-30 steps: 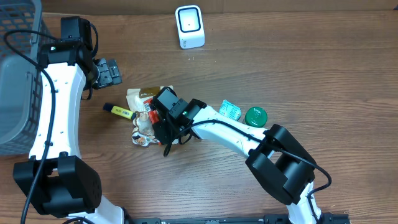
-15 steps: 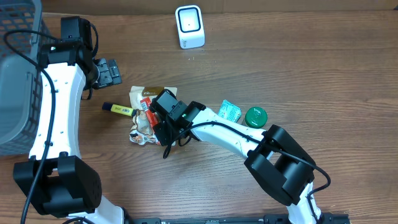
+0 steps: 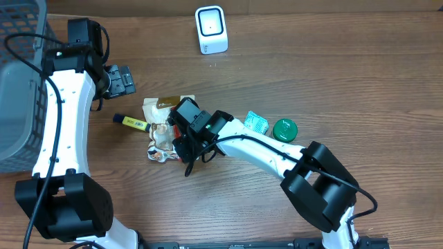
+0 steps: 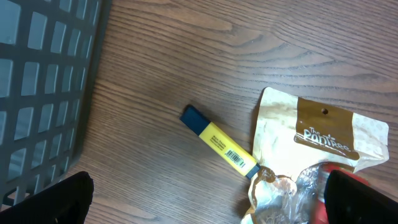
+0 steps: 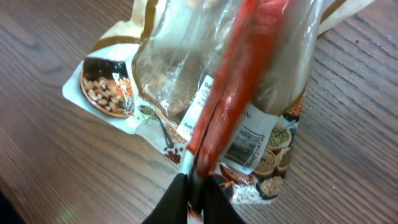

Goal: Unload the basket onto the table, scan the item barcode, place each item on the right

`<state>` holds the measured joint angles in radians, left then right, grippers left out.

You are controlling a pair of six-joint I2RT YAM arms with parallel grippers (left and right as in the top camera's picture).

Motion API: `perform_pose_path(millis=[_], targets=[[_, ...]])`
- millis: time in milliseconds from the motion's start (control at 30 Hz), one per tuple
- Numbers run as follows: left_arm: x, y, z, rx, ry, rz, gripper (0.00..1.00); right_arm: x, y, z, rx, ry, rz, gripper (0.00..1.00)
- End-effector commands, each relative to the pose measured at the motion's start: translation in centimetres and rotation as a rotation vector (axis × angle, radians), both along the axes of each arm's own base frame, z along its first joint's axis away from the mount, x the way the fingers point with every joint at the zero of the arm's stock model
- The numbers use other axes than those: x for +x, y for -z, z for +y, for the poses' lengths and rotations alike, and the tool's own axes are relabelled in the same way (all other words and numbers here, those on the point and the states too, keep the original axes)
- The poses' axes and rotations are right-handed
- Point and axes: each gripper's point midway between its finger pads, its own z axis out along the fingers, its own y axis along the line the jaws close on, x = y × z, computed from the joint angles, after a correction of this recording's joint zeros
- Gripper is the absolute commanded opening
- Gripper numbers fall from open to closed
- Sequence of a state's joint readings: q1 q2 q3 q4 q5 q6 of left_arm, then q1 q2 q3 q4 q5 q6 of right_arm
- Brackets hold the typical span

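**Right claw on packet, scanner dead ahead**

My right claw (image 5: pixel 194 179) is closed, tips pinching the near end of a slim red packet (image 5: pixel 239 81). The packet's long axis runs straight away from the claw. The packet sits on the snack-bag pile (image 3: pixel 158 149) mid-bench; can't tell if it's off the pile yet.

The scanner (image 3: pixel 211 29) stands at the far edge of the bench (image 3: pixel 346 83), ahead of the claw and a bit to my right, well apart.

My left claw (image 3: pixel 122 79) is wide open and empty, next to the basket (image 3: pixel 17 90). It's about as close to the scanner, but the right arm has the item, so I'd say the right carries.

Can't tell where the packet's barcode is. The printed label I can see is on the pouch underneath.
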<state>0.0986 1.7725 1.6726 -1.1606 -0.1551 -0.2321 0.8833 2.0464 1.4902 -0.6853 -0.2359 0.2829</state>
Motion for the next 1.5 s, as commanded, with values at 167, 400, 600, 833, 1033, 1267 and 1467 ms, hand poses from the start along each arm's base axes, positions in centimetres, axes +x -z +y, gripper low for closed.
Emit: perform_pose_path(millis=[167, 400, 600, 833, 1033, 1267, 1467], targets=[[-0.1, -0.5, 0.0, 0.012, 0.009, -0.009, 1.00, -0.2, -1.6, -0.2, 0.012, -0.024, -0.021, 0.24], [-0.1, -0.5, -0.1, 0.012, 0.010, -0.009, 1.00, -0.3, -1.2, -0.2, 0.003, -0.024, -0.014, 0.44], [-0.1, -0.5, -0.1, 0.012, 0.011, -0.009, 1.00, -0.5, 0.7, -0.4, -0.027, -0.021, 0.017, 0.44], [-0.1, -0.5, -0.2, 0.012, 0.013, -0.009, 1.00, -1.0, 1.5, -0.2, -0.023, -0.032, 0.052, 0.41], [-0.1, -0.5, -0.2, 0.012, 0.013, -0.009, 1.00, -0.8, 1.8, 0.1, -0.015, -0.032, 0.045, 0.40], [-0.1, -0.5, -0.2, 0.012, 0.013, -0.009, 1.00, -0.7, 1.8, 0.2, -0.011, -0.033, 0.041, 0.37], [-0.1, -0.5, -0.2, 0.012, 0.012, -0.009, 1.00, -0.5, 2.0, 0.0, -0.021, -0.028, 0.035, 0.37]])
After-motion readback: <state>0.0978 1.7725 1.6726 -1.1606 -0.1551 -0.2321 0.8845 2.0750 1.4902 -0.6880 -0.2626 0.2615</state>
